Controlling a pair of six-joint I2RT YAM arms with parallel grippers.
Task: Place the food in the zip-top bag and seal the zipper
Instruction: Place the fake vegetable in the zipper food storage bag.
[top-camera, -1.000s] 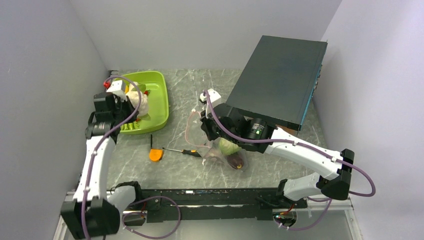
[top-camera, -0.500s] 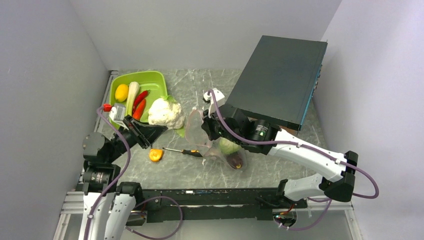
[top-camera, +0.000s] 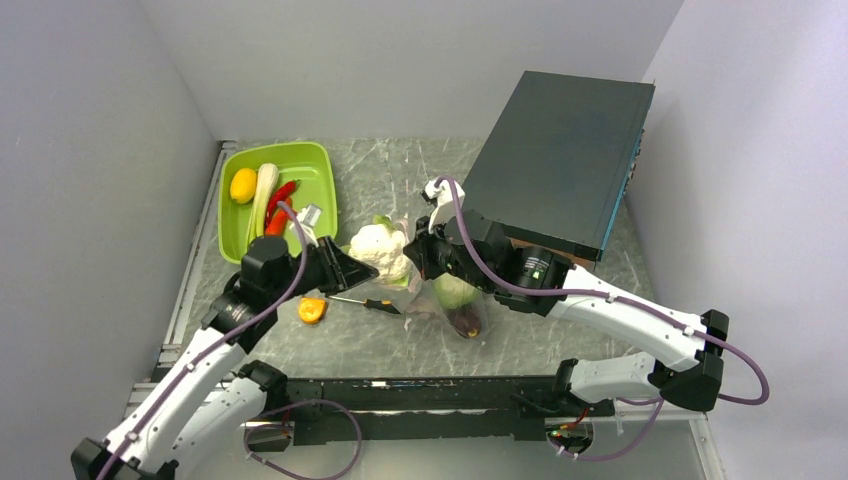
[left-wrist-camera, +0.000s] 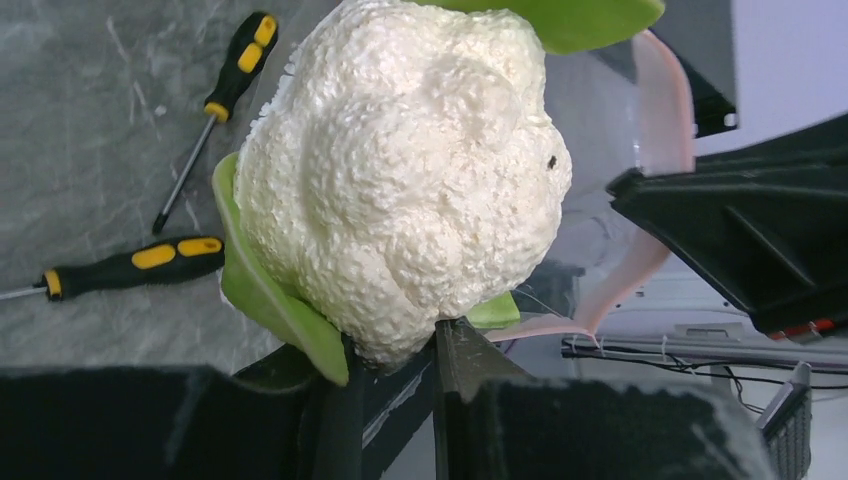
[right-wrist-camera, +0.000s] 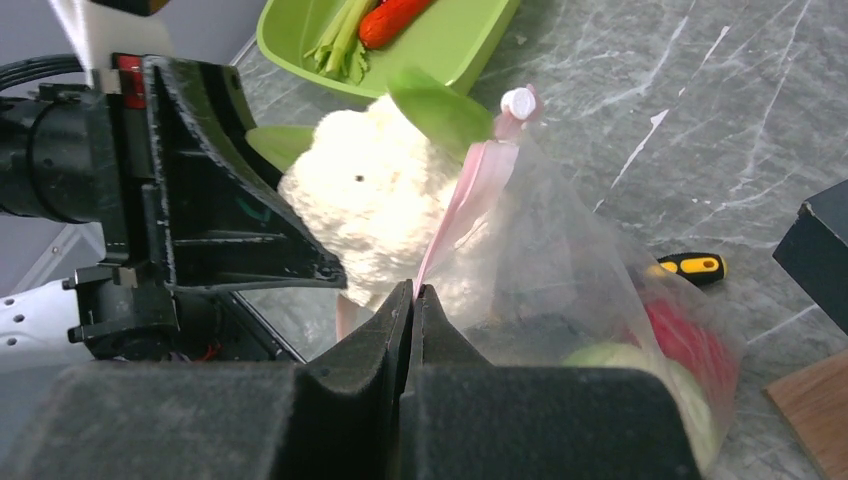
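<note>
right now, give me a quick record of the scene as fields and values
left gripper: shut on the cauliflower, held at the bag's open mouth
right gripper: shut on the zipper, holding the zip-top bag up by its mouth
in bag: light-green head, dark purple piece
in green tray: red chilies, yellow piece, pale long piece
on table: screwdriver, orange tape measure
seal: not closed
</note>
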